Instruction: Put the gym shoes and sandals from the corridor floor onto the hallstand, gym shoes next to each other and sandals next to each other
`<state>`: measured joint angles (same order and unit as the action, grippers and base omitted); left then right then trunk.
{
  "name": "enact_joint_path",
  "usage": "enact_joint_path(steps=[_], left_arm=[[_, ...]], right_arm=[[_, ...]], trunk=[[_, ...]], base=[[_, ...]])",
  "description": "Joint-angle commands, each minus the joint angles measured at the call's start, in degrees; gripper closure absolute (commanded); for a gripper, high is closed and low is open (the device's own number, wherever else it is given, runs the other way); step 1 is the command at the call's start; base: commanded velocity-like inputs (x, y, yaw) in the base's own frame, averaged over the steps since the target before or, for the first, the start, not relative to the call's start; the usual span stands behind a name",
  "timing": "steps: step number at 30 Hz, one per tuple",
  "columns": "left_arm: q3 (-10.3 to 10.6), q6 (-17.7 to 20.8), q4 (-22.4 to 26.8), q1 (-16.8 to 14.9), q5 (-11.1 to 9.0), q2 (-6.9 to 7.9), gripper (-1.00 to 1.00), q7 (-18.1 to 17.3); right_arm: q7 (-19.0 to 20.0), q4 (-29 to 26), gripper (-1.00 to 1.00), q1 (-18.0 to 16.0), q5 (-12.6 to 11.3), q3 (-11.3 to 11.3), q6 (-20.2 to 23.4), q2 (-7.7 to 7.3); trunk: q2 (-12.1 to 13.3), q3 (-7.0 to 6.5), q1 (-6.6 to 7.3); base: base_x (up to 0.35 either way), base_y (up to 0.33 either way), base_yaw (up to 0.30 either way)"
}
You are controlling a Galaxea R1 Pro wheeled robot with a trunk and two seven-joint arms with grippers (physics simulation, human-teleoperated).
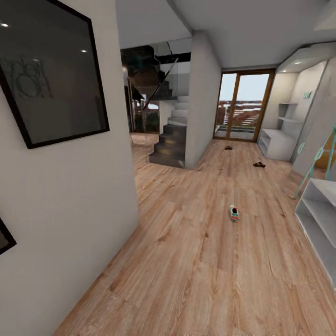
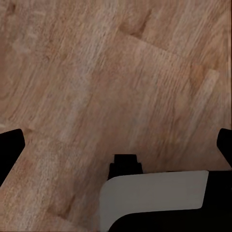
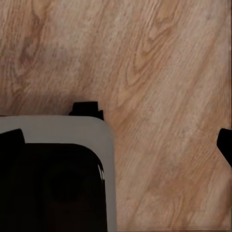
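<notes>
Faintly, framed picture [image 1: 49, 70] (mirrored lettering, unreadable); gym shoe [image 1: 234, 213] beyond

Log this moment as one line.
phase: approach | gym shoe: floor, mid-corridor | sandals: floor, apart | hallstand: far right | pincers: open, empty

We see a home corridor: wood plank floor [image 1: 196, 261], a dark staircase [image 1: 170, 140] at the far left, a glazed door [image 1: 242, 105] at the far end, framed pictures [image 1: 46, 70] on the near left wall.
</notes>
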<state>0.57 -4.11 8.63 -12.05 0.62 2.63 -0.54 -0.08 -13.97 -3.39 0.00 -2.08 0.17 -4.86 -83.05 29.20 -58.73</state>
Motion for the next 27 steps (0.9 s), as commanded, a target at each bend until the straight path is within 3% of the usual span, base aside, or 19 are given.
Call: enact_joint_path(steps=[1, 15, 22, 27], left_arm=[[0.05, -0.19, 0.14, -0.02, 0.07, 0.02, -1.0, -0.06], [0.0, -0.3, 0.96, -0.06, 0.01, -0.07, -1.0, 0.07], [-0.04, -0.2, 5.12, -0.06, 0.04, 0.29, -1.0, 0.08], [-0.41, -0.08, 8.12, -0.78, -0.28, 0.63, -1.0, 0.69]], right_arm=[[-0.01, 0.0, -1.0, -0.03, 0.0, -0.2, 0.02, 0.02], [-0.01, -0.08, -1.0, -0.03, 0.0, -0.2, 0.01, 0.02], [-0.08, -0.16, -1.0, -0.03, -0.05, -0.2, -0.1, -0.48], [-0.09, -1.49, -1.0, -0.03, -0.03, -0.72, -2.49, -0.95]], trunk=[[-0.03, 0.11, 0.0], [-0.03, 0.89, 0.0], [-0.03, 1.29, 0.0], [-0.03, 1.61, 0.0]], base=[[0.001, -0.276, -0.262], [0.041, -0.274, -0.258], [0.179, -0.169, -0.253], [0.034, -0.027, -0.233]])
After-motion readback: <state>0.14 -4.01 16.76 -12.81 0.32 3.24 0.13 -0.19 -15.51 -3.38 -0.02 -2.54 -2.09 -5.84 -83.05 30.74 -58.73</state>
